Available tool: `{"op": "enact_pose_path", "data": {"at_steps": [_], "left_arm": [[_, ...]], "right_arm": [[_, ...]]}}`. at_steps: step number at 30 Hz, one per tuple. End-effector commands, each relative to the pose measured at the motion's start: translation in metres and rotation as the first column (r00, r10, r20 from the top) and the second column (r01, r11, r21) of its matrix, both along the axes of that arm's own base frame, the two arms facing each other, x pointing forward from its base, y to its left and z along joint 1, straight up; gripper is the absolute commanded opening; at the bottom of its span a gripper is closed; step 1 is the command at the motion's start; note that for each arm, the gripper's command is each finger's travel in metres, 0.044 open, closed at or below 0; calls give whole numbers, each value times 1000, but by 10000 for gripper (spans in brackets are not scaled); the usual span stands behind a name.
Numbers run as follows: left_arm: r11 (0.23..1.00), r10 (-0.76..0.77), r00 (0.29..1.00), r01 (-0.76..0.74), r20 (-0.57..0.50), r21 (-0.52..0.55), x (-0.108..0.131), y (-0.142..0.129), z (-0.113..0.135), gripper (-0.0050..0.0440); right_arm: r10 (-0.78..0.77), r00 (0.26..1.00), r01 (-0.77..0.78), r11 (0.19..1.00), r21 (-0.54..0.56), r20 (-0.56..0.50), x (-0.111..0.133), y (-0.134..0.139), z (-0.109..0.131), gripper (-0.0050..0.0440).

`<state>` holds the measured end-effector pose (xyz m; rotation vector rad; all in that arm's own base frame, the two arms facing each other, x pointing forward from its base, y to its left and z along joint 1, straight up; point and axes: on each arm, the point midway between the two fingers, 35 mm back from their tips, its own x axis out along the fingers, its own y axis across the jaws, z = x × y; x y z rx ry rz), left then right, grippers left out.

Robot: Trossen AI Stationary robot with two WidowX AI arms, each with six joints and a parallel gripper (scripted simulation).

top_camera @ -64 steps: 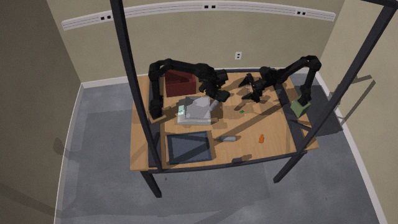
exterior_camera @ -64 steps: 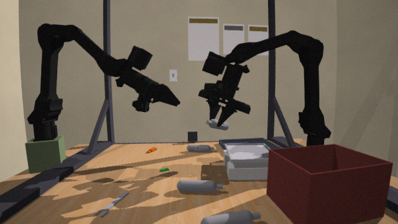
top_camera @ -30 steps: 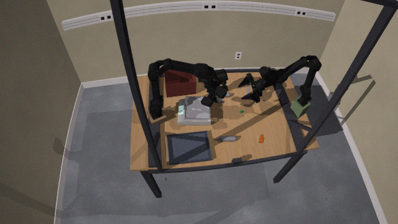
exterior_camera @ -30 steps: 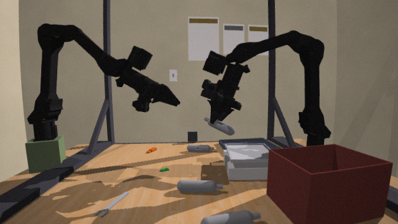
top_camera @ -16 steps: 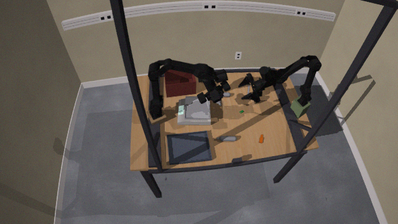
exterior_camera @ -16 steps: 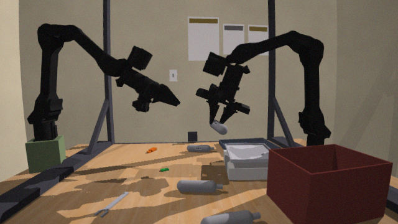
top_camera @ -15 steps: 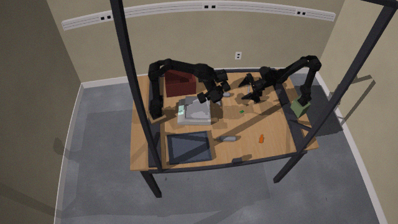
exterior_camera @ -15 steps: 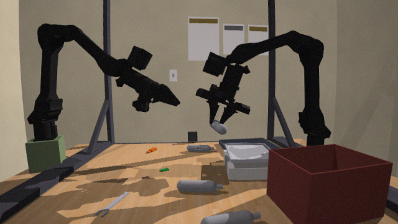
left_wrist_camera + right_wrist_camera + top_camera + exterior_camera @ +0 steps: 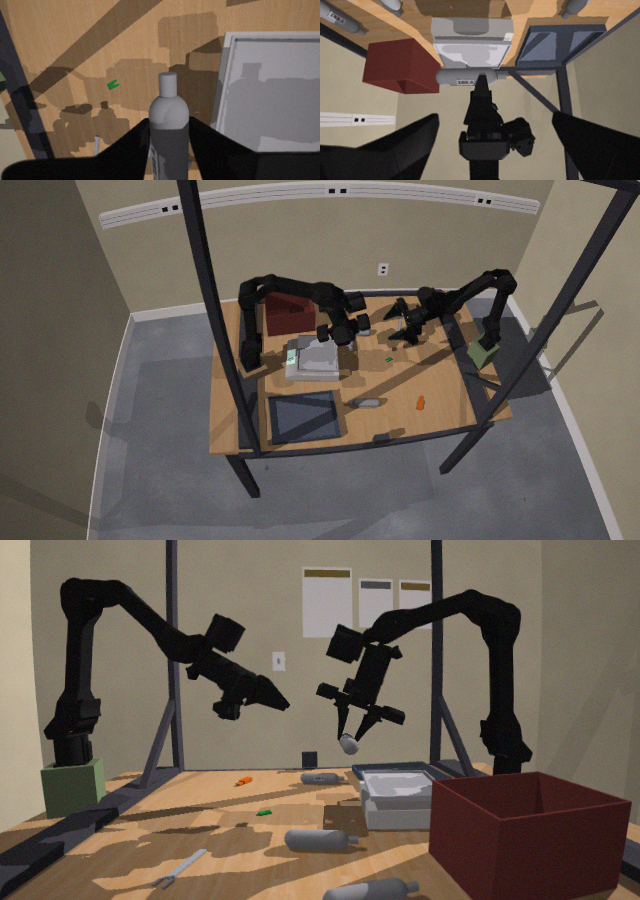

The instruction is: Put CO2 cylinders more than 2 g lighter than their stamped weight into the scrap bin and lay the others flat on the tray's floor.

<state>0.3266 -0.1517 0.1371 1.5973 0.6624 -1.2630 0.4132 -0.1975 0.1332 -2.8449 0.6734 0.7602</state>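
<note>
left gripper point(image 9: 350, 342) point(image 9: 348, 740) point(image 9: 169, 120) point(image 9: 482, 76) clamped on a grey cylinder point(image 9: 351, 347) point(image 9: 349, 745) point(image 9: 168, 108) point(image 9: 450, 76) above the table point(image 9: 400, 380) point(image 9: 200, 790) point(image 9: 133, 36) point(image 9: 416, 20), right gripper point(image 9: 391, 326) point(image 9: 286, 706) point(image 9: 495, 116) spread open, red bin point(image 9: 291, 325) point(image 9: 555, 855) point(image 9: 396, 64) near one table corner, dark tray point(image 9: 305, 440) point(image 9: 387, 766) point(image 9: 565, 28) near another

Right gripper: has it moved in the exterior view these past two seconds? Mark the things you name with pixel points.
No. The right gripper point(image 9: 388, 328) point(image 9: 289, 706) point(image 9: 496, 118) points just below the wall switch point(image 9: 278, 661), as before.
</note>
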Motion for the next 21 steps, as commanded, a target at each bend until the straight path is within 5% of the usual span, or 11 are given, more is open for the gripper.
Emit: {"op": "enact_pose_path", "data": {"at_steps": [1,21], "left_arm": [[1000,-6,1000,6,15,-2,1,2,3,-50],[1000,-4,1000,4,26,-9,2,0,8,-50]], "right_arm": [[1,1000,-1,1000,-14,26,2,0,13,440],[2,1000,-2,1000,-15,24,48,-24,4,440]]}}
